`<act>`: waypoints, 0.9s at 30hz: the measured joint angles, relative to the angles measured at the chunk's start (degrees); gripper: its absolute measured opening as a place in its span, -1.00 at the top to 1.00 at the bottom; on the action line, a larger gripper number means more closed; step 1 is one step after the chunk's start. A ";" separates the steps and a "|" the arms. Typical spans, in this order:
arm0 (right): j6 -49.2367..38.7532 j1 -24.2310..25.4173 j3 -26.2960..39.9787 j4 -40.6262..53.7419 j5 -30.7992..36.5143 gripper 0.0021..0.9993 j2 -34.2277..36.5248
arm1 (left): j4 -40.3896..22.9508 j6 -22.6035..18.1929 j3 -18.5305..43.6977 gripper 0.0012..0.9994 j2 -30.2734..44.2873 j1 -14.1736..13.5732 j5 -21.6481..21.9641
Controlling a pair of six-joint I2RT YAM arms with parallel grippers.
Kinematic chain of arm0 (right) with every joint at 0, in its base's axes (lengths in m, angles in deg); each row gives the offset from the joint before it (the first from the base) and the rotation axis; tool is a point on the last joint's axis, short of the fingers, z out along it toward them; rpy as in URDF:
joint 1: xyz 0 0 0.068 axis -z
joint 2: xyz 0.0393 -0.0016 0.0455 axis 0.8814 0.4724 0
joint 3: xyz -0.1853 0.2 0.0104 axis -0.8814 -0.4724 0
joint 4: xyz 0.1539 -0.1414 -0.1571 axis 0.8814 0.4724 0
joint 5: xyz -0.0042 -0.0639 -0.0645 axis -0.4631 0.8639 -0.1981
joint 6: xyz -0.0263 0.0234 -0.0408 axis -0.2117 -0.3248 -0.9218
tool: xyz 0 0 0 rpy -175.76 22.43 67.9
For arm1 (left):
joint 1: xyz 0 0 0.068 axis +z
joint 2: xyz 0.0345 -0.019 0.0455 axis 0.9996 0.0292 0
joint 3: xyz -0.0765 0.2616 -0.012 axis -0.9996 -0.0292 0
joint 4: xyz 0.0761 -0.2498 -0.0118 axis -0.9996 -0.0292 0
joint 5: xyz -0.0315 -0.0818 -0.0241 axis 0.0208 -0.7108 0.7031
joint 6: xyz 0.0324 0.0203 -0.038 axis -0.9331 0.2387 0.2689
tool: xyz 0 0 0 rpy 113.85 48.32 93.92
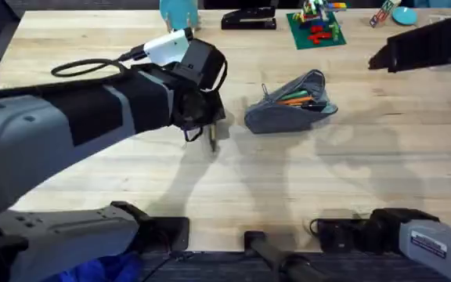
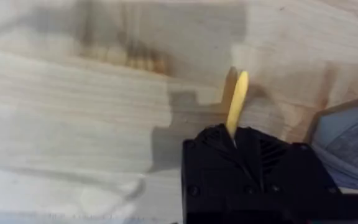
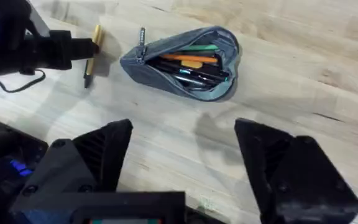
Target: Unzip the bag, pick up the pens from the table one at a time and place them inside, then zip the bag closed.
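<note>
The bag lies on the table right of centre, unzipped, with orange, green and dark pens visible inside. The left tool sits just left of the bag, closed on the yellow pen, which is held nearly level just above the table with its dark tip toward the near side. The right tool is held above the table to the right of the bag and farther back, fingers spread wide and gripping nothing. A black stapler and a green brick plate rest at the far edge.
</note>
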 joint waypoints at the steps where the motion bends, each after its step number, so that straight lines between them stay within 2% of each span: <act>1: 0.01 0.01 0.00 0.00 0.00 -1.00 0.00 | 0.52 -0.80 0.00 0.92 -0.01 0.00 0.00; 5: -0.01 0.00 0.00 0.00 0.00 -1.00 0.00 | 1.22 -4.51 0.79 0.92 -0.01 0.00 0.11; 10: 0.00 0.01 0.00 0.00 0.00 -1.00 0.00 | 1.92 -11.43 5.20 0.92 -0.02 0.00 0.71; 17: -0.01 0.01 0.00 0.41 0.00 -1.00 0.00 | 7.93 -21.17 11.08 0.92 -2.40 0.00 0.14; 21: 0.01 0.00 -0.06 0.39 0.00 -1.00 -0.28 | 13.75 -26.03 12.13 0.92 -4.19 0.00 -3.43; 27: -0.01 0.01 -0.15 0.67 0.00 -1.00 -3.59 | 22.33 -31.77 12.17 0.92 -4.69 0.00 -13.55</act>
